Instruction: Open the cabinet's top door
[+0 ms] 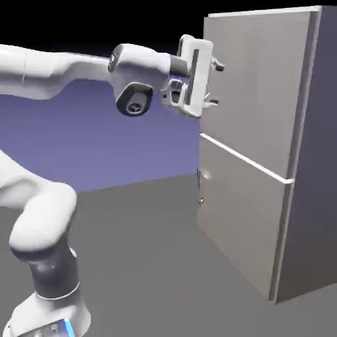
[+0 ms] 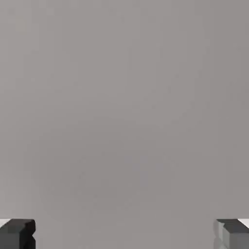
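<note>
The tall grey cabinet [image 1: 314, 217] stands at the exterior view's right. Its top door [image 1: 260, 85] is the larger upper panel, shut flat above a pale seam [image 1: 245, 158]. My gripper [image 1: 217, 84] is held level against the door's left edge, open, with one finger high and one low and nothing between them. I see no handle on the top door; the hand covers that edge. Plain grey door surface [image 2: 124, 107] fills the hand view, with both fingertips [image 2: 17, 233] far apart at the bottom corners.
The shorter lower door [image 1: 243, 220] sits under the seam, with a small dark handle [image 1: 200, 187] at its left edge. The arm's base [image 1: 46, 289] rises at the lower left from the grey floor [image 1: 151, 263].
</note>
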Robot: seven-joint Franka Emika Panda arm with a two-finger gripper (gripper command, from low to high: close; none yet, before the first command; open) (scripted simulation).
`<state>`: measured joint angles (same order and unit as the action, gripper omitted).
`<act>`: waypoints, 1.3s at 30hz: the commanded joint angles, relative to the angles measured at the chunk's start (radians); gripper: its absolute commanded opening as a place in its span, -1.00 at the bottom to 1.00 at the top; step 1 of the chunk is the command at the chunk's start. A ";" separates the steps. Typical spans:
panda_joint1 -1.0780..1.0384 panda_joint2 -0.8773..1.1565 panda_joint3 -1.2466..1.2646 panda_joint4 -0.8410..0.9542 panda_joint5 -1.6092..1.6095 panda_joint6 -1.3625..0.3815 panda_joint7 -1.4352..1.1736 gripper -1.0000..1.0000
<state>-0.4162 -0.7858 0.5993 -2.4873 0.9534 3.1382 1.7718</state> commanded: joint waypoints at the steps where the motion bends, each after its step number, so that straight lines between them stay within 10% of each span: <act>1: -0.018 -0.009 0.025 0.014 0.040 0.004 0.044 0.00; 33: -0.656 -0.269 0.705 0.462 1.080 0.025 1.117 0.00; 34: -0.656 -0.269 0.705 0.462 1.080 0.025 1.117 -1.00; 39: -0.580 -0.408 0.600 0.332 1.134 -0.149 1.125 -1.00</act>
<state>-0.9959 -1.1935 1.1996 -2.1555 2.0886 2.9901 2.8968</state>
